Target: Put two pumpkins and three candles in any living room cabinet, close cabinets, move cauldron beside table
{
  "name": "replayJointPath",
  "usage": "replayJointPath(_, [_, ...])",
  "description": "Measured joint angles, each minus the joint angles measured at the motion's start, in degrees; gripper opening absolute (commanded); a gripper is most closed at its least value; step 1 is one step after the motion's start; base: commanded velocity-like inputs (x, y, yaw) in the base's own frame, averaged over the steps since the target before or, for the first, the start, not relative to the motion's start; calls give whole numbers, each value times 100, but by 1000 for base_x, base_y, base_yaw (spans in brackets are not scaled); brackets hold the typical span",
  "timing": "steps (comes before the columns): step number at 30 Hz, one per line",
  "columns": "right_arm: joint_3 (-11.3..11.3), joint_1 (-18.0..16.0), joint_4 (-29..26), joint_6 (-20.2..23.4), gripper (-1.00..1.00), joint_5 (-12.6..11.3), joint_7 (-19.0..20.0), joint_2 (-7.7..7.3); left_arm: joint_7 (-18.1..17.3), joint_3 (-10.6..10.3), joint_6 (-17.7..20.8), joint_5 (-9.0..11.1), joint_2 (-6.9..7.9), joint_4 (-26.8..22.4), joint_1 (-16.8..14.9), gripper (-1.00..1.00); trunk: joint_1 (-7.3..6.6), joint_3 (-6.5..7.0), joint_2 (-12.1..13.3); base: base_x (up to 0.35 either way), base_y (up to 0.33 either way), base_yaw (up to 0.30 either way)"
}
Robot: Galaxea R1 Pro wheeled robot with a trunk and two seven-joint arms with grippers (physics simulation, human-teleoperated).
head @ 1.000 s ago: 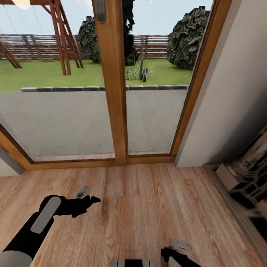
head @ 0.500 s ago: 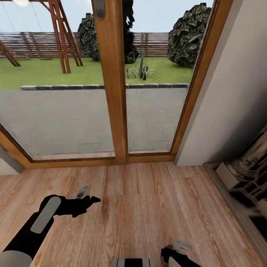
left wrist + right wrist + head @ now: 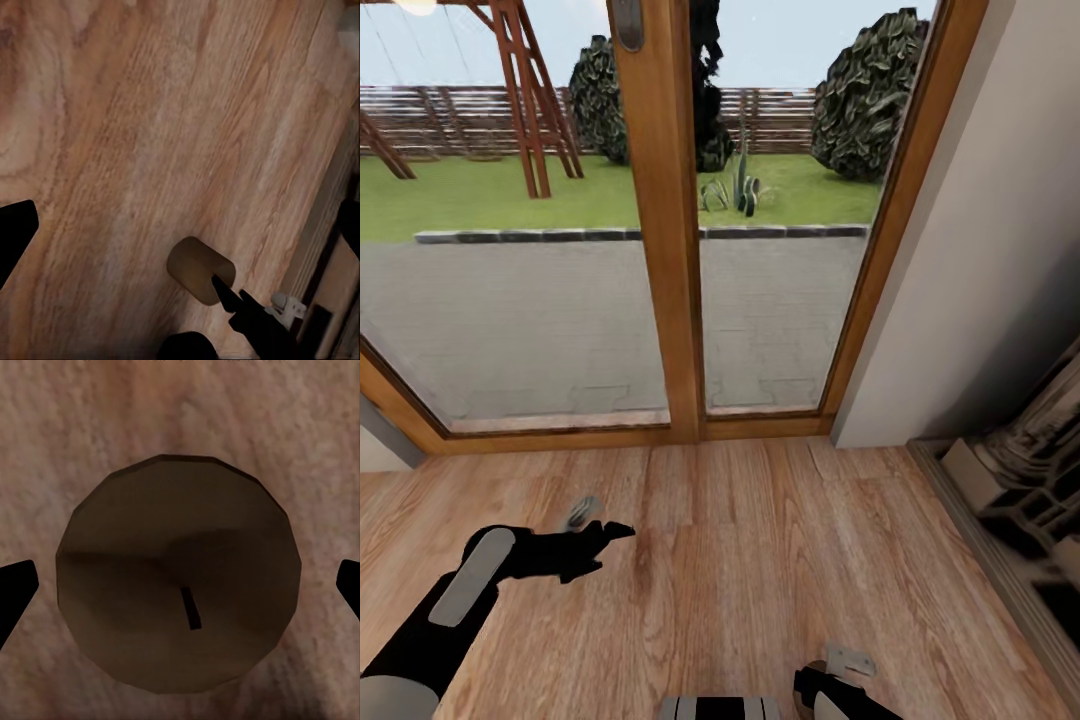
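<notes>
A: Head view?
B: Wooden floor [image 3: 760, 560] before a glass door [image 3: 660, 220]; left gripper [image 3: 600, 530] hovers above the boards, jaws unclear; right gripper [image 3: 830, 680] at the bottom edge.
A: Left wrist?
B: Fingertips spread wide, a candle [image 3: 201, 270] on the floor.
A: Right wrist?
B: Candle [image 3: 180, 585] between parted fingertips, ungripped

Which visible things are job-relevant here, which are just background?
Job-relevant:
- candle seen between the right end effector's fingertips
- left end effector
- right end effector

Background:
- glass door
- wooden floor
- wall
- shelf unit
</notes>
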Motion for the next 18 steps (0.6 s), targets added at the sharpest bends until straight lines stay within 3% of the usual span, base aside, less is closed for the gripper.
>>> replayJointPath(2, [2,1,0,-2,100,3,0,0,0,-57,10,434,109,-1,3,100,0,0,0,0,0,0])
replayJointPath(6, [1,0,0,-3,100,8,0,0,-2,-178,18,834,236,-6,4,100,0,0,0,0,0,0])
replayJointPath(8, [1,0,0,-3,100,9,0,0,-96,-229,20,1161,284,-9,4,100,0,0,0,0,0,0])
replayJointPath(12, [1,0,0,-1,100,9,0,0,-681,-336,19,1322,362,-10,16,100,0,0,0,0,0,0])
replayJointPath(18, [0,0,0,2,100,17,0,0,-2080,-710,14,1450,792,3,43,100,0,0,0,0,0,0])
